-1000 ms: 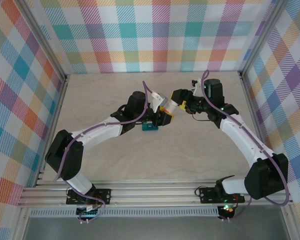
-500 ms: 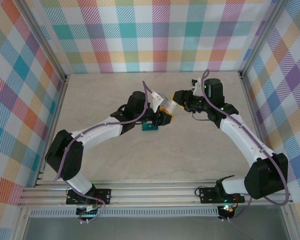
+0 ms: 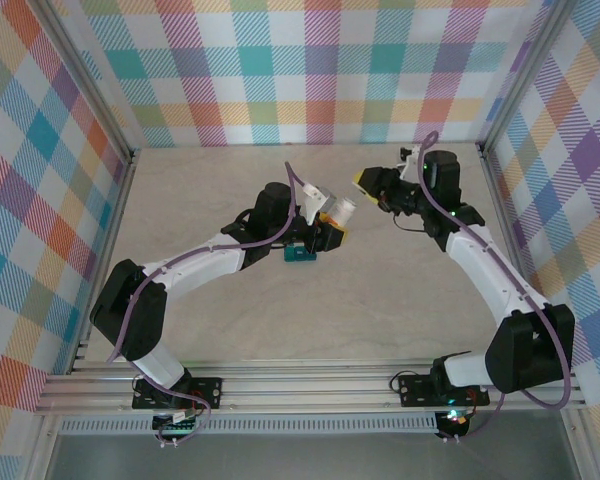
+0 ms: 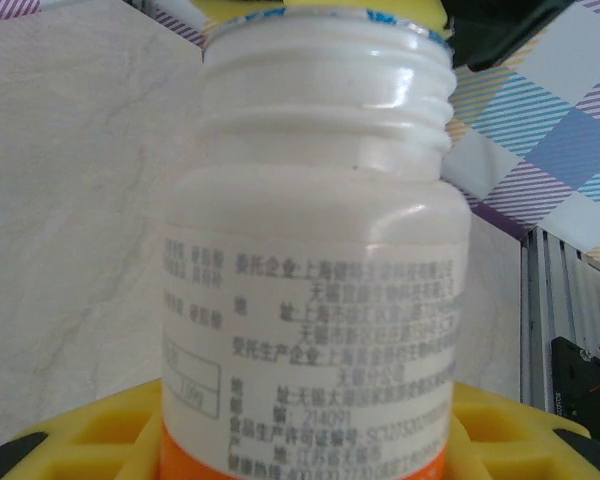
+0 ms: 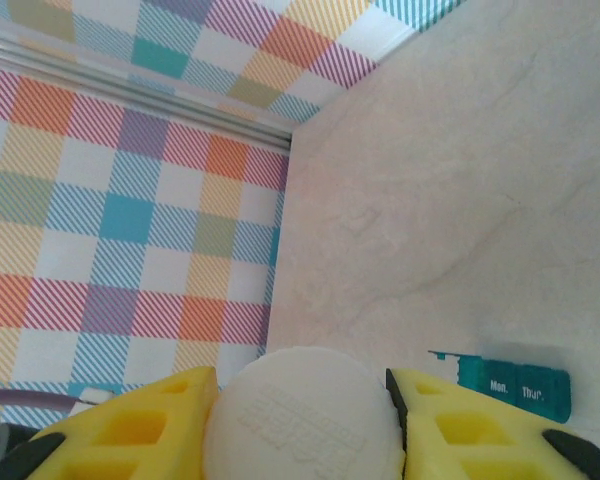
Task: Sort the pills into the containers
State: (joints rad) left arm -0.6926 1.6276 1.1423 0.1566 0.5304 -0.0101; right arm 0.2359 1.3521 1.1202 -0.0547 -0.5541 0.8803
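From overhead, I see the teal container strip [image 3: 300, 256] lying flat on the table [image 3: 380, 310] near the middle. Its long axis runs left to right, with its ends toward the side walls. On my right wrist camera it sits low at the right, and two compartments read "Mon." and "Thu."; I cannot tell whether any lid is up.

The left gripper [image 3: 330, 220] hangs well above the strip's far side, and its wrist covers part of the strip's upper edge from overhead. Its yellow fingers [image 4: 520, 430] are clamped on the lower body of a white pill bottle [image 3: 340, 210] with an orange band. The threaded neck is bare, and the mouth points toward the right arm.

The right gripper [image 3: 368, 180] is apart from the bottle, up and to the right. Its yellow pads [image 5: 130, 425] are pinched on either side of a round white cap [image 5: 300, 420], whose embossed top faces the camera.

The plaid walls [image 3: 310, 70] close in the back and both sides.
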